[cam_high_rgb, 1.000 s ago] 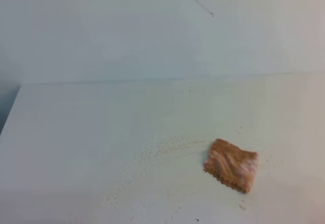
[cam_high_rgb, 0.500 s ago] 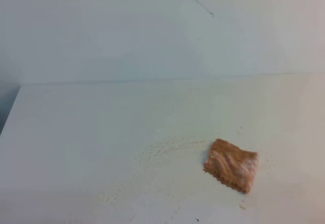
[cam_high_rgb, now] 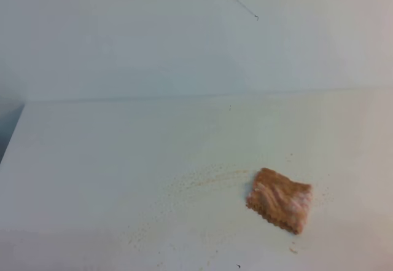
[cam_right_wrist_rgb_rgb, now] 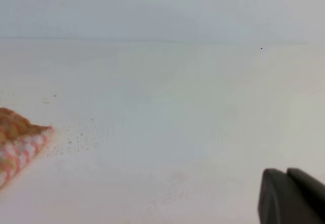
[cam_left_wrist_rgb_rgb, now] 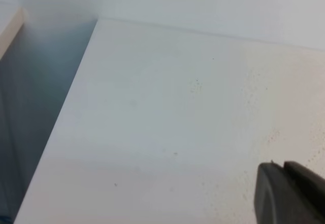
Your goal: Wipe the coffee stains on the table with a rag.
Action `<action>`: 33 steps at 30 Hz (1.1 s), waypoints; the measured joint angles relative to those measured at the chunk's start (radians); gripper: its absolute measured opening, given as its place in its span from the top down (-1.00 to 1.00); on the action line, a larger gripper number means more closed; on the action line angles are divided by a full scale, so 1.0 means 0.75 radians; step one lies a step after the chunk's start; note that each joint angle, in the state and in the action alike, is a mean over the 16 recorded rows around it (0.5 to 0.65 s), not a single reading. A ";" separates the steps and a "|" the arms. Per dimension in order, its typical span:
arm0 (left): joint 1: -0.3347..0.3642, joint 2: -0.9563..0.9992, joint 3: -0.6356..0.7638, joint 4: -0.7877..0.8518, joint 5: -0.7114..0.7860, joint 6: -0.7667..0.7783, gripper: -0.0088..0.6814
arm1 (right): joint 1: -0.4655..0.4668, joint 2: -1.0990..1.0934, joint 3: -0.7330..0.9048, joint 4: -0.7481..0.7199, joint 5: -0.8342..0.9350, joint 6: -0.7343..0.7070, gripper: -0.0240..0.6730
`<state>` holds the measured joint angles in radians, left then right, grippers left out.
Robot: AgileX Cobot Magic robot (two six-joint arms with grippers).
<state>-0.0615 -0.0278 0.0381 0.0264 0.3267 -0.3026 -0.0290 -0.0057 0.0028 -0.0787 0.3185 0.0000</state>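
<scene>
The pinkish-brown rag (cam_high_rgb: 279,199) lies flat on the white table (cam_high_rgb: 92,160), right of centre and near the front, with nothing holding it. Faint tan speckled coffee stains (cam_high_rgb: 196,179) streak from its left side down toward the front edge. No arm shows in the exterior high view. My left gripper (cam_left_wrist_rgb_rgb: 283,165) appears at the bottom right of the left wrist view, its black fingers pressed together and empty above bare table. My right gripper (cam_right_wrist_rgb_rgb: 286,172) is shut and empty too, well to the right of the rag (cam_right_wrist_rgb_rgb: 18,142), whose corner shows at the left edge of the right wrist view.
A white wall (cam_high_rgb: 184,37) rises behind the table. The table's left edge (cam_left_wrist_rgb_rgb: 66,112) drops to a dark gap. Fine brown specks (cam_right_wrist_rgb_rgb: 76,137) dot the surface beside the rag.
</scene>
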 joint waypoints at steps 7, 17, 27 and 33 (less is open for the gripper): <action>0.000 0.000 0.004 0.000 0.000 0.000 0.98 | 0.000 0.000 0.000 0.000 0.000 0.000 0.94; 0.000 0.000 0.004 0.000 0.000 0.000 0.98 | 0.000 0.000 0.000 0.000 0.000 0.000 0.94; 0.000 0.000 0.000 0.000 -0.001 0.000 0.98 | 0.000 0.000 0.000 0.000 0.000 0.000 0.94; 0.000 0.000 0.004 0.000 -0.001 0.000 0.98 | 0.000 0.000 0.000 0.000 -0.001 0.000 0.94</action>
<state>-0.0615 -0.0278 0.0408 0.0264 0.3257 -0.3026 -0.0290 -0.0057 0.0028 -0.0787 0.3175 0.0000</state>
